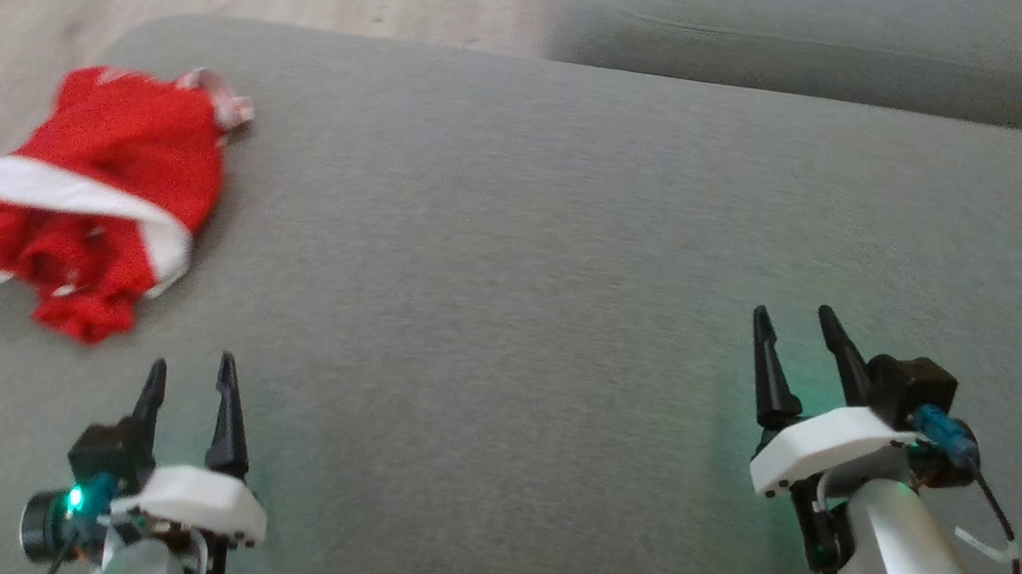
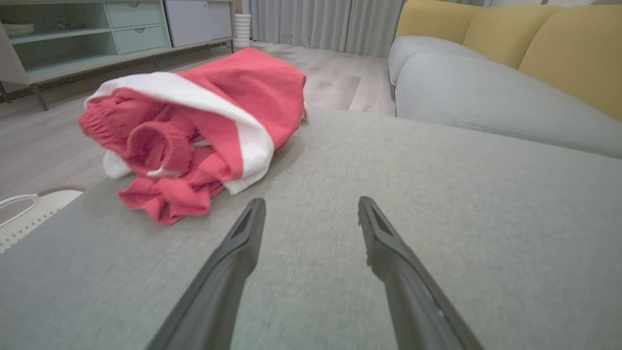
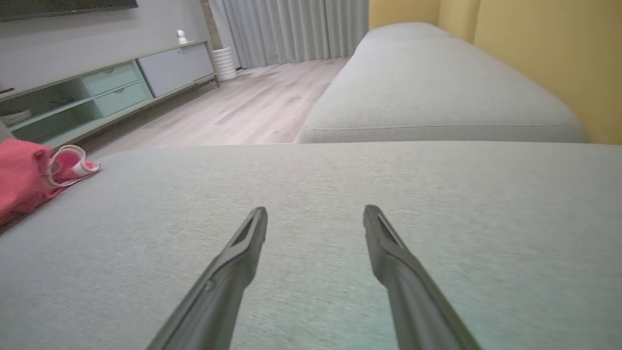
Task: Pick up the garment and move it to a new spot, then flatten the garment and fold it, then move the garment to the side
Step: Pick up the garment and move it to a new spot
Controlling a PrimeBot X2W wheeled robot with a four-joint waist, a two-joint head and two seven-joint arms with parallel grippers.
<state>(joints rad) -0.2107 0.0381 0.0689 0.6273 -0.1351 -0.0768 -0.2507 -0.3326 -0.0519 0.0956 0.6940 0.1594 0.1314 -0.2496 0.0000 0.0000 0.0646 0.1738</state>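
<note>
garment: crumpled red knit heap, white band, at 10 o'clock on grey woven cushion | left end effector: fingers spread, near its 5 o'clock | right end effector: spread, 4 o'clock, well apart | left wrist view: ribbed cuff | right wrist view: striped trim

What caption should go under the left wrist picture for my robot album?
Open left tool points past a crumpled red-and-white garment on the grey cushion.
</note>
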